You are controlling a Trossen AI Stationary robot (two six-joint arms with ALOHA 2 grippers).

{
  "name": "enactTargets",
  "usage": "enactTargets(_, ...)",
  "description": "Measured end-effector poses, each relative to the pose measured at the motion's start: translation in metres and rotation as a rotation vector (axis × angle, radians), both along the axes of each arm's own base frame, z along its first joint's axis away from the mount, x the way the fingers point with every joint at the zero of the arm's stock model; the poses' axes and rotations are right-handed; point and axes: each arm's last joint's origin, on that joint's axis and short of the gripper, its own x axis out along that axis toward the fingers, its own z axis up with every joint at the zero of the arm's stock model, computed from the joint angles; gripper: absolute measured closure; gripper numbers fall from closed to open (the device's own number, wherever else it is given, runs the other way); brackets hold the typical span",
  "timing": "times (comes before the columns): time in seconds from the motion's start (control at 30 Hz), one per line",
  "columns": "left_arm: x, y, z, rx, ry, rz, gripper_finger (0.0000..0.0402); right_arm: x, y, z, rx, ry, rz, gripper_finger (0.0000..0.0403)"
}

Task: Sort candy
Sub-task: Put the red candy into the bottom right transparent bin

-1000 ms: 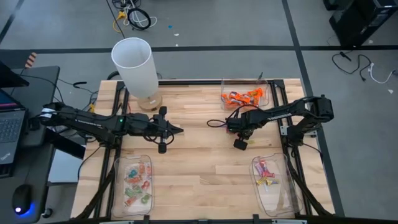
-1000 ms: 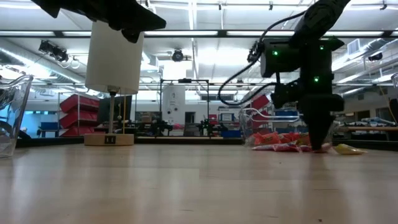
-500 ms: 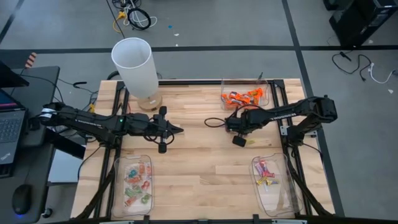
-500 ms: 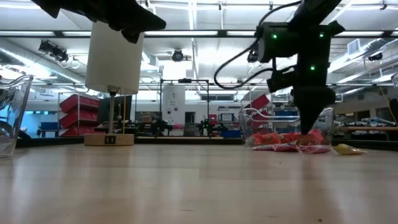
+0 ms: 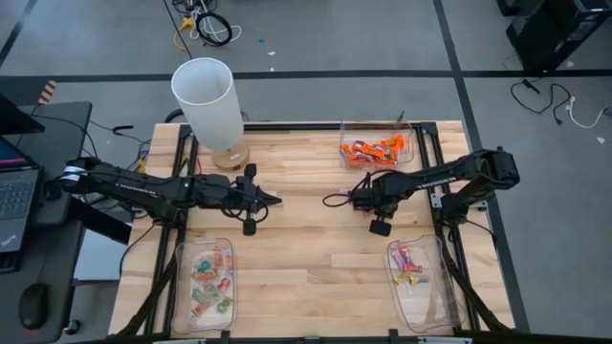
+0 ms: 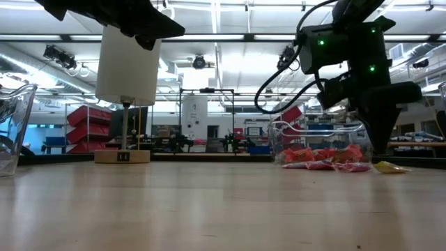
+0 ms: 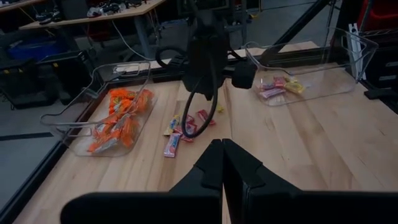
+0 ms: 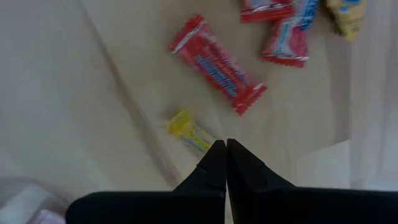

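Loose candy lies on the table right of centre: red pieces (image 8: 217,62) (image 7: 186,127) and a yellow one (image 6: 390,167). My right gripper (image 8: 221,148) hangs over them, pointing down, shut and empty; in the low view its tip (image 6: 382,150) is clear of the table. My left gripper (image 7: 222,146) (image 5: 275,201) waits shut and empty above the table's left middle. Sorted candy fills three clear trays: orange at the far right (image 5: 375,148), green-and-pink at the near left (image 5: 208,282), pink-and-yellow at the near right (image 5: 411,268). My right gripper holds nothing between its fingertips, which come from above and point down. The small yellow candy lies on the table just beyond the tips.
A tall white cylinder on a wooden base (image 5: 206,100) stands at the far left of the table. Bare wood lies between the two arms and along the near middle (image 5: 306,277). A clear tray wall (image 6: 14,125) rises at the low view's left edge.
My right gripper has risen from the loose candy pile and gone a little toward the table's right edge, tipping slightly as it went and staying shut.
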Motion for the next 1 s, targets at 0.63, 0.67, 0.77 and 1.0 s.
enactTargets(0.63,-0.001,0.0,-0.003,0.003,0.036,-0.003,0.0399,0.006,0.004,-0.001,0.021,-0.063,0.022,0.0403)
enactTargets(0.67,-0.001,0.0,-0.003,0.003,0.037,-0.003,0.0399,0.007,0.004,-0.002,0.021,-0.06,0.023,0.0403)
enactTargets(0.77,-0.001,0.0,-0.003,0.003,0.035,-0.003,0.0399,0.008,0.004,-0.008,0.024,-0.031,0.043,0.0403)
enactTargets(1.0,-0.001,0.0,-0.003,0.003,0.037,-0.004,0.0399,0.012,0.004,-0.024,0.034,0.04,0.079,0.0403)
